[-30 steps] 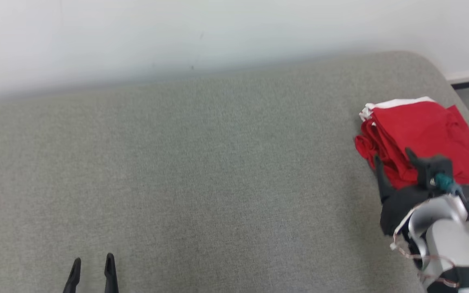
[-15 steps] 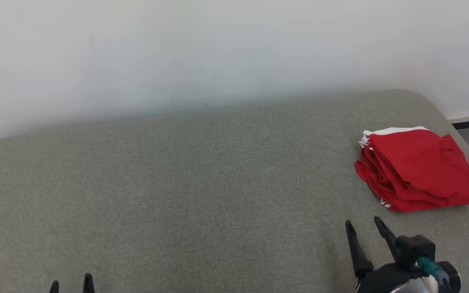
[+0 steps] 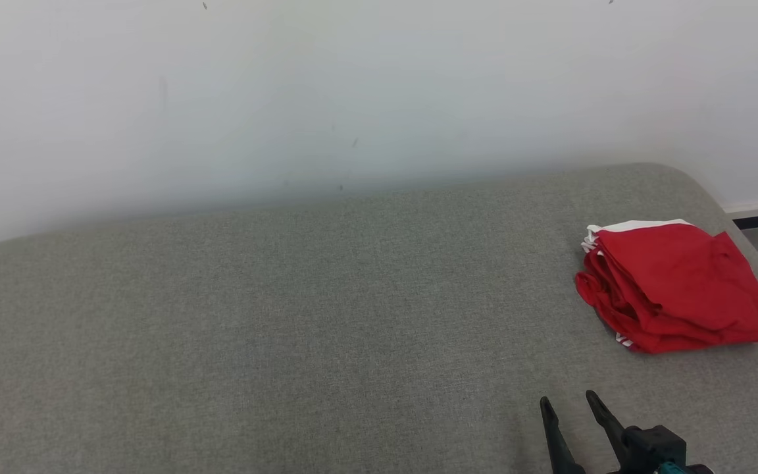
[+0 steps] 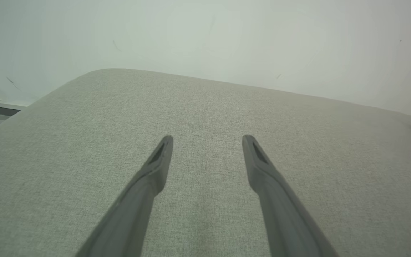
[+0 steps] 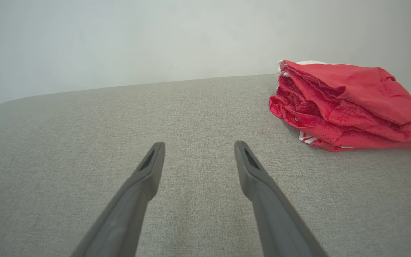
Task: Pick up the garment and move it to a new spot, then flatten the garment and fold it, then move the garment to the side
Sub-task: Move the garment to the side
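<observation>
The right tool (image 3: pixel 568 399) is hovering low over the grey padded surface (image 3: pixel 326 316) with its fingers spread apart and gripping nothing. It is sitting near the garment (image 3: pixel 675 289) but not touching it. The left tool (image 4: pixel 208 137) is also standing wide and empty, well apart from the cloth.

The padded surface is rounding off at its far right corner, and the red garment is lying there as a folded bundle, close to that edge. Judging by this, the biggest danger is a sideways brush from the right arm sliding the whole bundle towards the drop.

Next, the bundle itself is sitting loosely. Its layers are bulging open on the side facing the right tool, so a finger passing low could be hooking one fold and dragging the stack undone.

Smallest, a white-striped hem (image 5: pixel 307 138) is poking out beneath the bottom layer, offering an easy snag for a fingertip.
</observation>
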Tool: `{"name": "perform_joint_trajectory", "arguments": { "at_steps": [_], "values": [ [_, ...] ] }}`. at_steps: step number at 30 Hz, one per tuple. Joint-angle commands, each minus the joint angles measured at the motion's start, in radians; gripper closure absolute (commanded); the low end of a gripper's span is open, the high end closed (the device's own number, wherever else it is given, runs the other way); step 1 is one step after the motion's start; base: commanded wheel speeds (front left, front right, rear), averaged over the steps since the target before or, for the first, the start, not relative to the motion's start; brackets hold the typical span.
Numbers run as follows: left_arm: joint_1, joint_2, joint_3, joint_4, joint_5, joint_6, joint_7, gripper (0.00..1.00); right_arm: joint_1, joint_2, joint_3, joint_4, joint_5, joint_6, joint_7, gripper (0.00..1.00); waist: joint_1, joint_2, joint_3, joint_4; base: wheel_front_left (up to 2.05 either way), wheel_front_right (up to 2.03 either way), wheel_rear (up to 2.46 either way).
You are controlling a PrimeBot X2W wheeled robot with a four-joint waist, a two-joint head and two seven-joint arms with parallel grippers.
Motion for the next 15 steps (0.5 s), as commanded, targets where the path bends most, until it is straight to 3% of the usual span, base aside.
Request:
{"name": "perform_joint_trajectory", "arguments": {
  "at_steps": [1,15],
  "values": [
    [0.013,0.0,0.003,0.006,0.006,0.002,-0.003,0.0,0.011,0.003,0.009,-0.007,-0.006,0.0,-0.01,0.0,0.0001,0.0001,-0.004,0.002,0.0,0.0,0.0],
    [0.022,0.0,0.002,0.016,0.005,0.002,-0.003,0.0,0.035,0.007,0.002,-0.029,-0.015,0.0,-0.012,0.0,0.0001,0.0001,-0.016,0.007,0.0,0.0,0.0]
  ]
}}
